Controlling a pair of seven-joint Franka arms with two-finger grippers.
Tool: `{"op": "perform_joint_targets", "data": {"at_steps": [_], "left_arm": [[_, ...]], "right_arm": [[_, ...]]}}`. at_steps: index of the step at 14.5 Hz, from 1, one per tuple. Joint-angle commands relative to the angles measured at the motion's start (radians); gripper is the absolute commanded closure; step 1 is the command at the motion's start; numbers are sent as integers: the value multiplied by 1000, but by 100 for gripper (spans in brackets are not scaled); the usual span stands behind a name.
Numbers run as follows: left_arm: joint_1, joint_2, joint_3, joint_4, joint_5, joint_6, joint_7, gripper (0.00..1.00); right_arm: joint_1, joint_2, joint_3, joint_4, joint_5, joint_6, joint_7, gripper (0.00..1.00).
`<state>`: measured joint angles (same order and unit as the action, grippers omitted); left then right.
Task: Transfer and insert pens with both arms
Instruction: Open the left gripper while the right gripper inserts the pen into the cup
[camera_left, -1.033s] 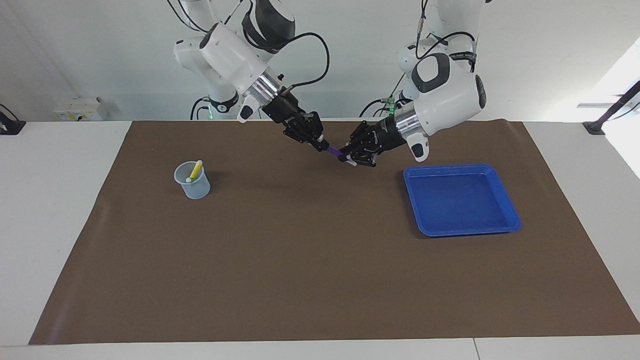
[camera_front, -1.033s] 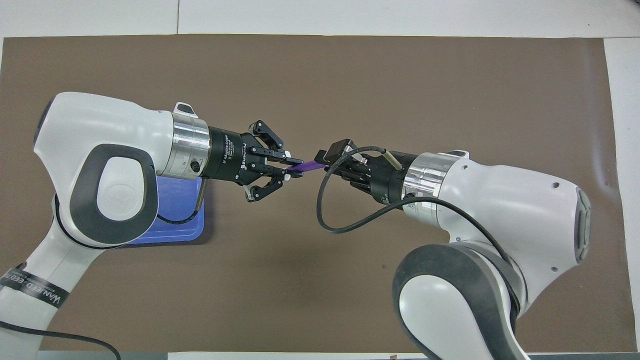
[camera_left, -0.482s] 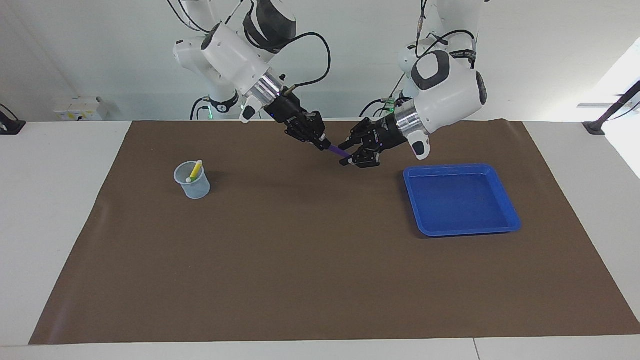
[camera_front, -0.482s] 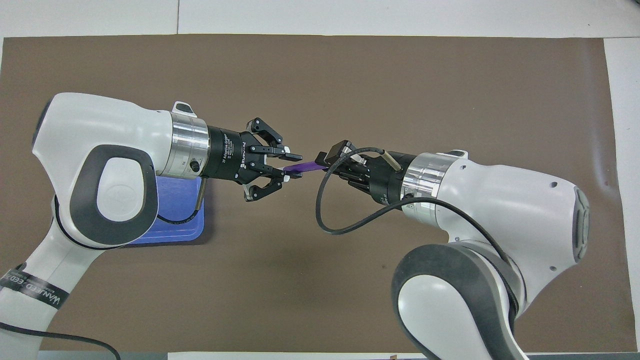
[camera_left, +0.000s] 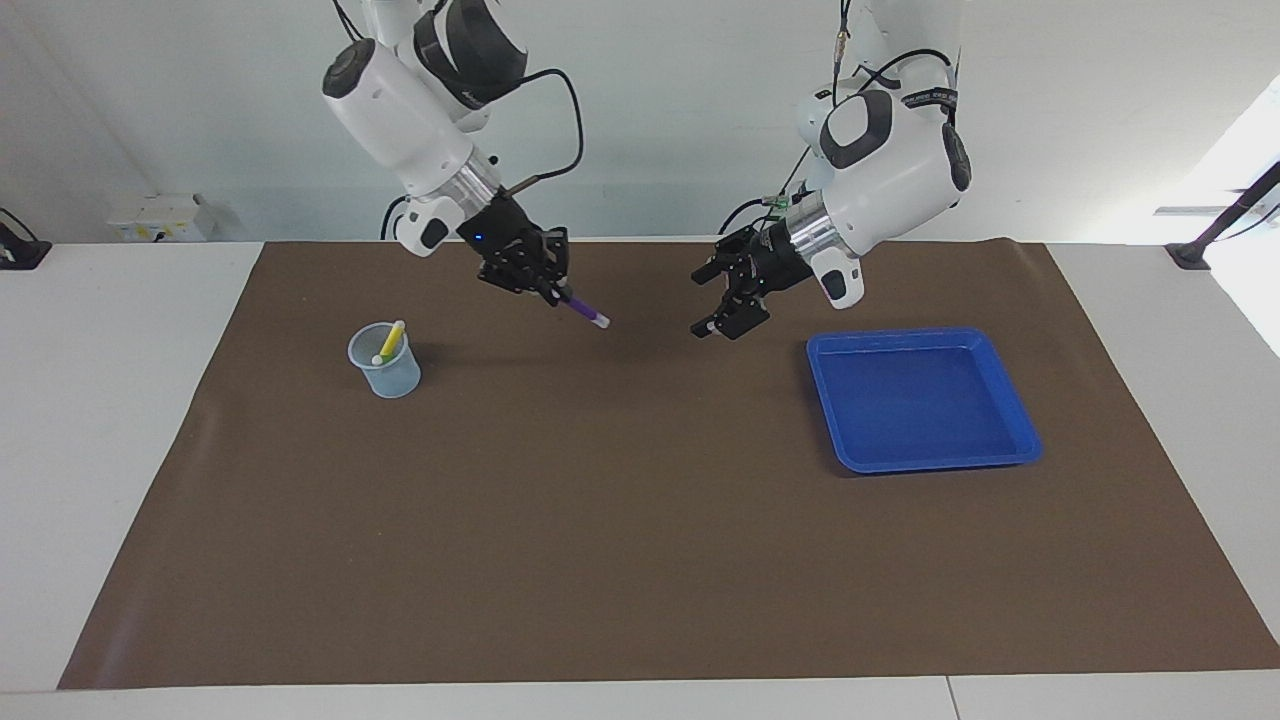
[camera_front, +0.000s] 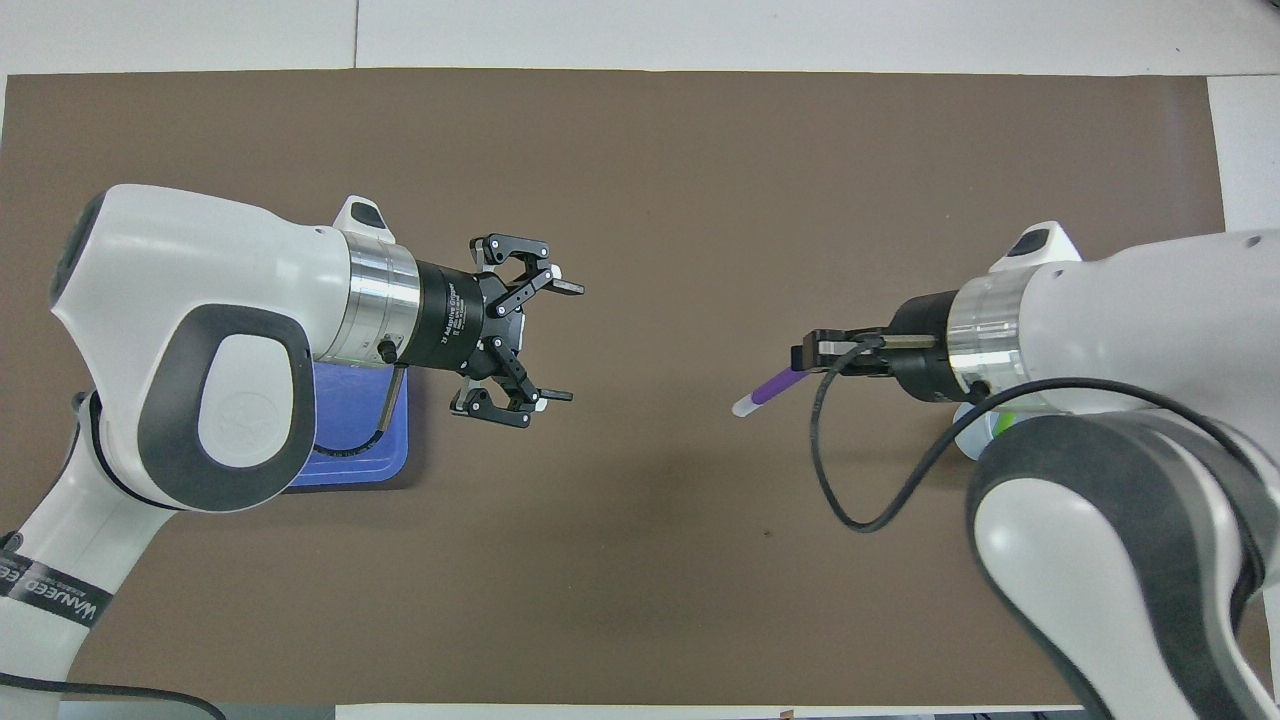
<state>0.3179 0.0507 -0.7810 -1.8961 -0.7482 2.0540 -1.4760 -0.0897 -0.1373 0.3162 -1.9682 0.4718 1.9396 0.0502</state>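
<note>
My right gripper (camera_left: 553, 287) (camera_front: 805, 352) is shut on the purple pen (camera_left: 586, 311) (camera_front: 765, 388). It holds the pen in the air over the brown mat, slanting down with its pale end lowest. My left gripper (camera_left: 700, 303) (camera_front: 572, 342) hangs open with nothing between its fingers, over the mat beside the blue tray (camera_left: 925, 335). A wide gap separates the two grippers. The yellow pen (camera_left: 391, 341) leans in a clear cup (camera_left: 386, 370) toward the right arm's end of the table. In the overhead view the right arm hides most of that cup.
The blue tray (camera_front: 350, 425) lies toward the left arm's end, partly under the left arm in the overhead view, and nothing shows in it. The brown mat (camera_left: 620, 520) covers most of the white table. A black cable (camera_front: 850, 500) loops from the right wrist.
My left gripper opened and let go of the purple pen. My right arm swung away with the pen toward the cup's end, and the left gripper drew back a little toward the tray.
</note>
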Motion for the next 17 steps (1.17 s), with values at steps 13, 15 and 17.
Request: {"op": "perform_joint_targets", "data": {"at_steps": [13, 15, 17], "left_arm": [[136, 57, 19, 244, 653, -524, 759, 0], [57, 57, 121, 284, 704, -583, 848, 0], [-90, 46, 315, 333, 707, -647, 978, 0]], "right_arm": [[-320, -45, 14, -188, -446, -12, -672, 100], [-321, -38, 15, -195, -440, -2, -624, 100], [-314, -33, 15, -195, -435, 2, -607, 100]]}}
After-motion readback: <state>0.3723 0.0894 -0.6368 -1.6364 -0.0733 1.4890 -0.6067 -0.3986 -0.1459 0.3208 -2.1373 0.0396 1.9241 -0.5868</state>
